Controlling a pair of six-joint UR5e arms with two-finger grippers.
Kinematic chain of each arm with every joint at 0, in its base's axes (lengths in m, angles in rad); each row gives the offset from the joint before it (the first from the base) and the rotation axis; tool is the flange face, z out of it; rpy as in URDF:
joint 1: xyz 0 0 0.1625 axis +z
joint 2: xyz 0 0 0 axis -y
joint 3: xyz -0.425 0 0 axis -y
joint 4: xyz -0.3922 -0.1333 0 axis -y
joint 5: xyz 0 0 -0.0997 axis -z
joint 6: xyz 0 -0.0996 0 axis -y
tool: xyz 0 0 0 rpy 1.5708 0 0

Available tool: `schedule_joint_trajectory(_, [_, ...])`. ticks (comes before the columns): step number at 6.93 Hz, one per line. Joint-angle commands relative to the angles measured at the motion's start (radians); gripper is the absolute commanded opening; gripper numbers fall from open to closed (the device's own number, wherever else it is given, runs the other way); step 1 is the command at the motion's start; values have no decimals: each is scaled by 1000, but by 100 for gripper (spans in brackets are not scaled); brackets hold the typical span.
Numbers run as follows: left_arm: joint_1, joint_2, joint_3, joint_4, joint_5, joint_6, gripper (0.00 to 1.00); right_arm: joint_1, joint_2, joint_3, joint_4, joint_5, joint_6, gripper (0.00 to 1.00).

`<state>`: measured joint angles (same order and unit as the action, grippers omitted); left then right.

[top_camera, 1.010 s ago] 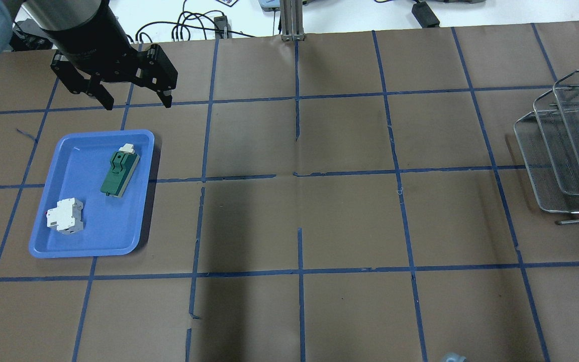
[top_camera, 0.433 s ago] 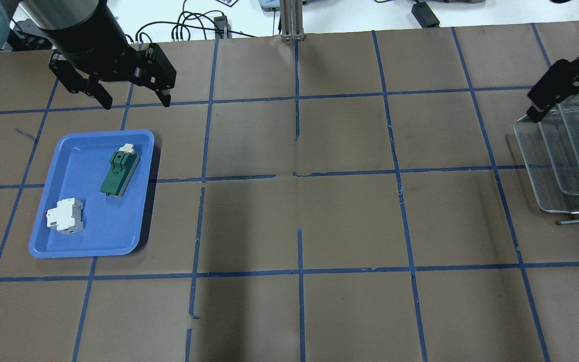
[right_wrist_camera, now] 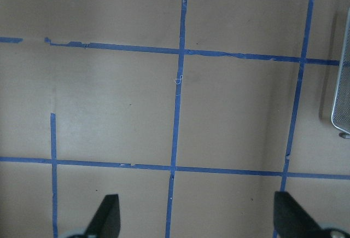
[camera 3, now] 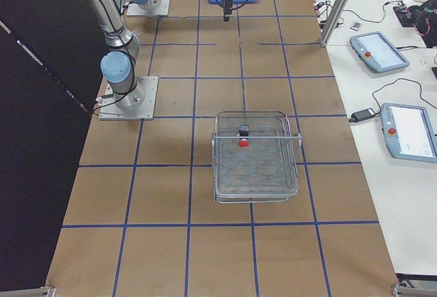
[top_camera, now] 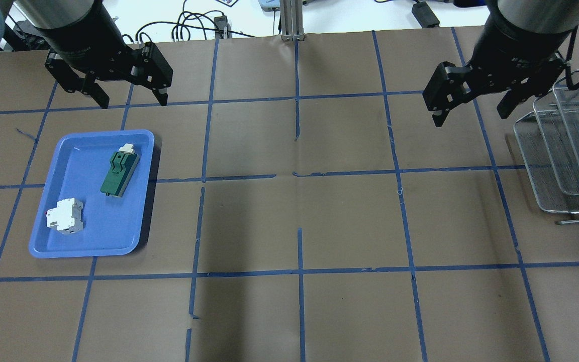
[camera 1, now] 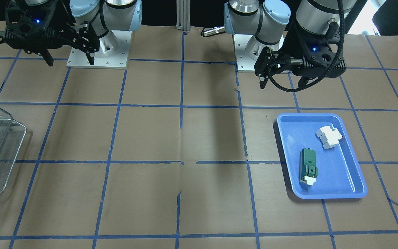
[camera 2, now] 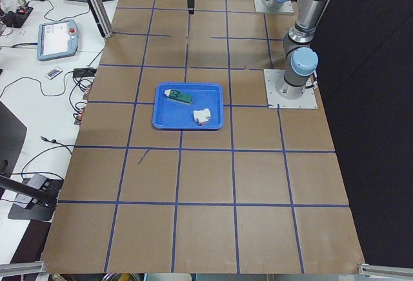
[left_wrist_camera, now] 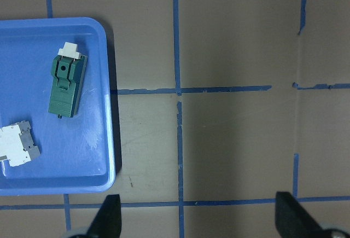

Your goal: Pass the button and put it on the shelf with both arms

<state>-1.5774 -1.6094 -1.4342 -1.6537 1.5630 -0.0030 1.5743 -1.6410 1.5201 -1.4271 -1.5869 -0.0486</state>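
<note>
Front-facing view: the left gripper [camera 1: 281, 84] is hanging empty, jaws spread wide, at 12 o'clock from the blue tray [camera 1: 344, 173].

Overhead view: the right gripper [top_camera: 470, 118] is hovering wide open and empty, at 9 o'clock from the shelf [top_camera: 546, 176].

Right-side view: the button [camera 3: 243, 143] is lying inside the shelf, toward its 12 o'clock end. Which tier it is on I cannot tell.

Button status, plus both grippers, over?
Left gripper open, empty, near blue tray. Right gripper open, empty, beside shelf. Button lying in shelf. No obstruction seen.
</note>
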Motion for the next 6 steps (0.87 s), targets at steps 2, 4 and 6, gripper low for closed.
schedule_joint_trajectory(2, [5, 0, 1, 3, 0, 0, 100, 27, 6, -6, -44, -4, 99, 100])
schedule_joint_trajectory(4, [4, 2, 0, 2, 0, 0, 100, 27, 4, -8, -79, 1, 153, 100])
schedule_joint_trajectory(6, [5, 2, 0, 3, 0, 0, 100, 27, 3, -6, -78, -2, 147, 100])
